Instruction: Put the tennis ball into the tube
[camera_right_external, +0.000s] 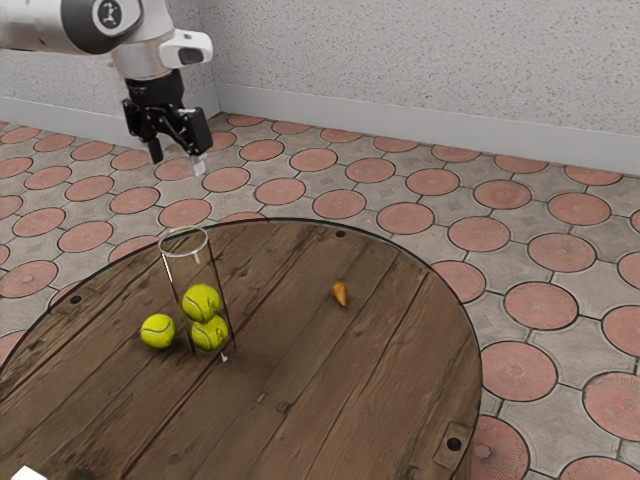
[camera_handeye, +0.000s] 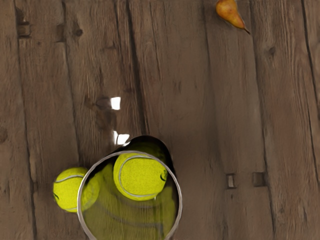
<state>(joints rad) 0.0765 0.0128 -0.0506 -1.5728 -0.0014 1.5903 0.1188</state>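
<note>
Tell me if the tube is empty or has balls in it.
Partly filled: two tennis balls sit stacked inside the clear tube, with space above them; a third ball lies outside.

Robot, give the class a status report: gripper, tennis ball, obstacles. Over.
Gripper open, empty, raised. Loose tennis ball on table, beside tube; two balls inside. Pear clear of both, apparently no obstacle.
</note>
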